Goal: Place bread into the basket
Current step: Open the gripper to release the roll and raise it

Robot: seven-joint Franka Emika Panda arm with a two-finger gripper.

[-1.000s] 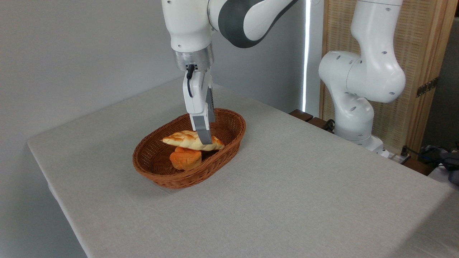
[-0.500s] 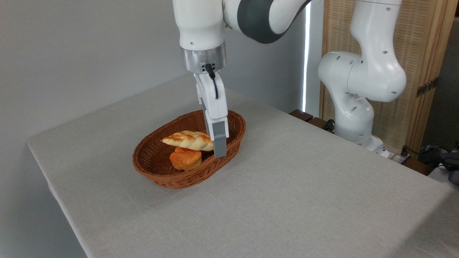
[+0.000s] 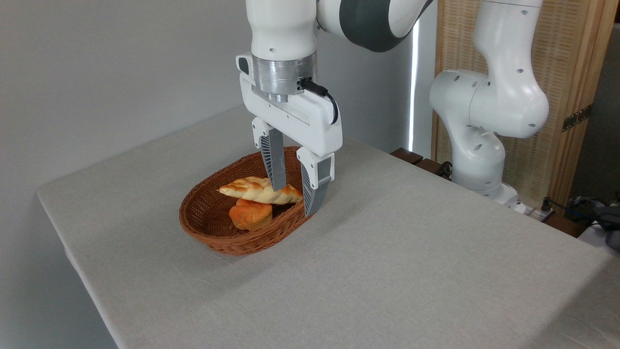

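Lying in the basket (image 3: 208, 232), the bread (image 3: 259, 190) sits beneath the spread, empty pincer (image 3: 294, 199).

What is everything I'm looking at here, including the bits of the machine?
Braided bread loaf: one, pale golden with browned patches, in the basket, resting on the bun.
Round bun: one, orange, in the basket under the loaf.
Wicker basket: one, reddish-brown, oval, on the table left of centre.
Table: one, covered in light grey cloth.
Woven screen with wooden frame: one, tan, back right.
Cables: dark, at the right edge.
Robot arm: one, white and grey, base back right.
Gripper: one, white, fingers grey and spread open, over the basket's right end.
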